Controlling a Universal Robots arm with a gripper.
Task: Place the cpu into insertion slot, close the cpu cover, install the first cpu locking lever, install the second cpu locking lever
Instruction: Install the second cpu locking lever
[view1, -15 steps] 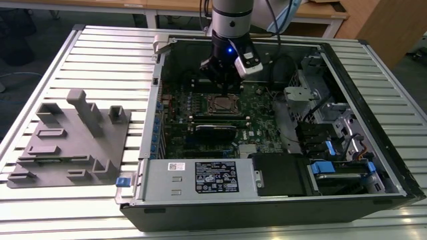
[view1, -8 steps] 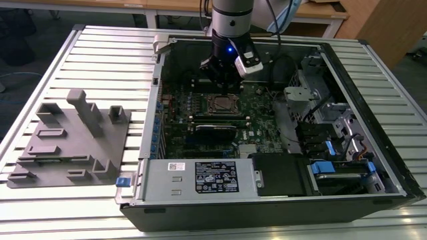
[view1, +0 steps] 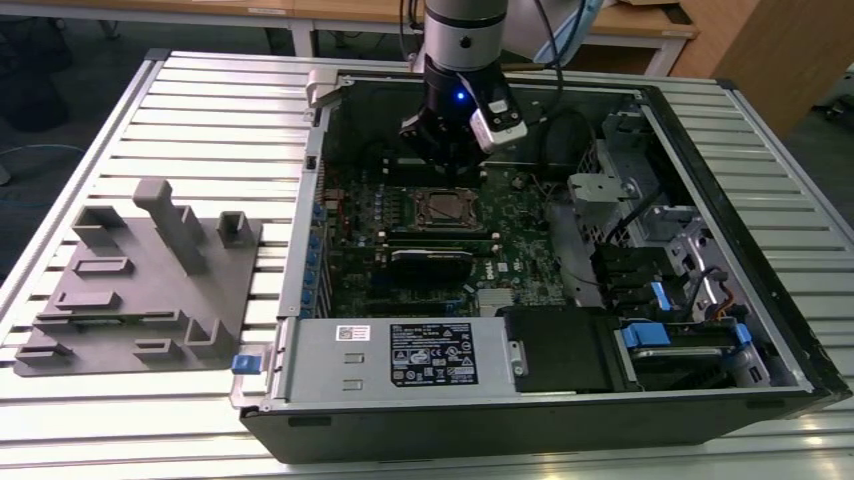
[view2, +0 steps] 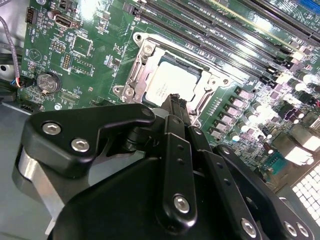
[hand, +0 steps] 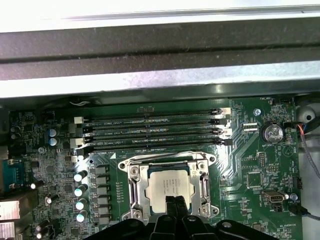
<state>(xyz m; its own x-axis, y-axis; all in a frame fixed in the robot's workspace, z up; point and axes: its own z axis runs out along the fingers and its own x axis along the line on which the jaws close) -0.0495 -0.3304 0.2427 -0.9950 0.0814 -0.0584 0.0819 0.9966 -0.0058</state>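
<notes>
The cpu (hand: 167, 186) lies flat in the insertion slot (hand: 125, 161), its pale metal top showing through the cut-out of the cpu cover (hand: 136, 186). The cover lies down flat around the chip. In the second wrist view, the cpu (view2: 170, 81) sits just beyond the black fingertips, framed by the cover (view2: 136, 75). My gripper (hand: 175, 201) hangs right over the chip's near edge, shut with nothing between its fingers. In the exterior view the gripper (view1: 447, 160) stands above the socket (view1: 447, 208) inside the open computer case. How the locking levers stand I cannot tell.
Long black memory slots (hand: 155, 127) run beside the socket, with the case wall (hand: 150, 55) past them. A coin battery (hand: 272, 132) sits on the green board. A grey fixture tray (view1: 147, 280) lies at the exterior view's left, and drive bays (view1: 667, 270) at its right.
</notes>
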